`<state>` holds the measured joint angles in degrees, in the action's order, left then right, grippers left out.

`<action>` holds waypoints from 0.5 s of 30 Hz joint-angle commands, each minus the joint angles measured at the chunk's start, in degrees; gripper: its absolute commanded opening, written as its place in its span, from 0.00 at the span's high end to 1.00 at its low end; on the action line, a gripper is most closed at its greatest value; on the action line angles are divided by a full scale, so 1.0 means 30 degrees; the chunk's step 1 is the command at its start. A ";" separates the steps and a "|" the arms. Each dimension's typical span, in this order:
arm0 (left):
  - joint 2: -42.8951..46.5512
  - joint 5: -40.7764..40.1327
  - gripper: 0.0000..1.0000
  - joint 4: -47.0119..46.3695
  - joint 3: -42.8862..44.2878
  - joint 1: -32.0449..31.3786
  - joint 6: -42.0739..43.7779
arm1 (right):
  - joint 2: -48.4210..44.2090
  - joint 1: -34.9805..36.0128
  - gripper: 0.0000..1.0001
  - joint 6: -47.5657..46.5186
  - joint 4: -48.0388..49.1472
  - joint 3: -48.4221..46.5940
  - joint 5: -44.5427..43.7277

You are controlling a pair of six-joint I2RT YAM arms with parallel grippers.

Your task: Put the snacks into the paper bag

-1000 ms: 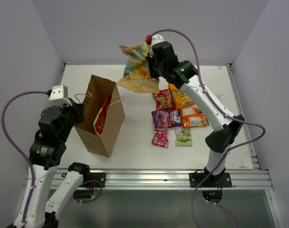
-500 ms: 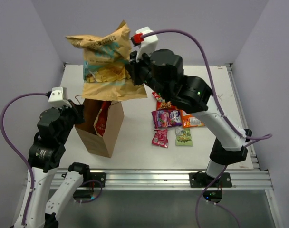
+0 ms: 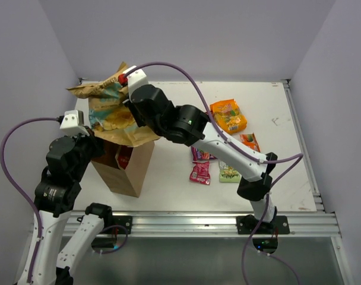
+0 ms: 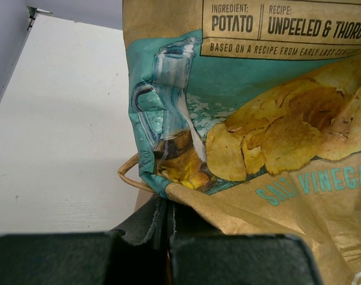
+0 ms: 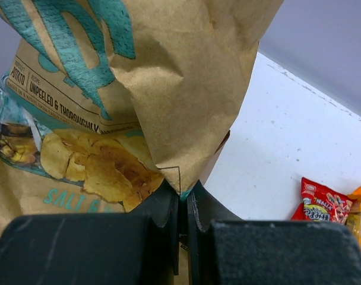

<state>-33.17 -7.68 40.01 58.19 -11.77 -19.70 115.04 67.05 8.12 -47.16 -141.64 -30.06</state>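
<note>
My right gripper point(image 3: 128, 105) is shut on a corner of the large tan-blue chip bag point(image 3: 108, 113) and holds it right over the mouth of the brown paper bag point(image 3: 126, 171). In the right wrist view the jaws point(image 5: 183, 193) pinch the chip bag's point(image 5: 168, 89) folded corner. My left gripper point(image 3: 96, 142) is shut on the paper bag's near left rim; in the left wrist view the chip bag point(image 4: 257, 119) hangs just above my shut jaws point(image 4: 168, 228), with a twisted handle point(image 4: 130, 177) beside it. A red packet point(image 3: 124, 157) shows inside the paper bag.
On the table to the right lie the orange-cream chip bag point(image 3: 228, 115), a small orange packet point(image 3: 250, 141), a pink packet point(image 3: 199, 172), a green packet point(image 3: 229, 172) and a purple-pink one point(image 3: 201, 155) partly behind my right arm. A red packet point(image 5: 320, 202) shows in the right wrist view.
My right arm has swung the chip bag left and slightly up, from above the table to just over the paper bag's mouth. The left gripper has kept its hold on the bag.
</note>
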 commanded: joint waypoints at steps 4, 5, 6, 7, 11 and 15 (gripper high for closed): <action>0.0070 0.0744 1.00 -0.1061 -0.0004 -0.0090 0.0474 | 0.0526 0.0649 1.00 0.0340 -0.0217 -0.0216 0.0176; 0.0099 0.0744 1.00 -0.1061 -0.0004 -0.0090 0.0474 | 0.0761 0.0765 1.00 0.0311 -0.0654 -0.0536 0.0236; 0.0099 0.0744 1.00 -0.1119 -0.0004 -0.0119 0.0474 | 0.1401 0.0796 1.00 0.0340 -0.0919 -0.0713 0.0207; 0.0128 0.0744 1.00 -0.1120 -0.0004 -0.0091 0.0474 | 0.1640 0.0854 1.00 0.0369 -0.1241 -0.0860 0.0178; 0.0245 0.0628 1.00 -0.1003 -0.0004 -0.0090 0.0562 | 0.2228 0.1235 1.00 0.0486 -0.2441 -0.0396 -0.0288; 0.0304 0.0539 1.00 -0.0973 -0.0033 -0.0091 0.0591 | 0.1849 0.1469 1.00 0.0925 -0.3381 0.0806 -0.1052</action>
<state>-32.77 -7.70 40.62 58.15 -11.77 -18.83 121.12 69.43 9.52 -52.49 -140.86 -32.16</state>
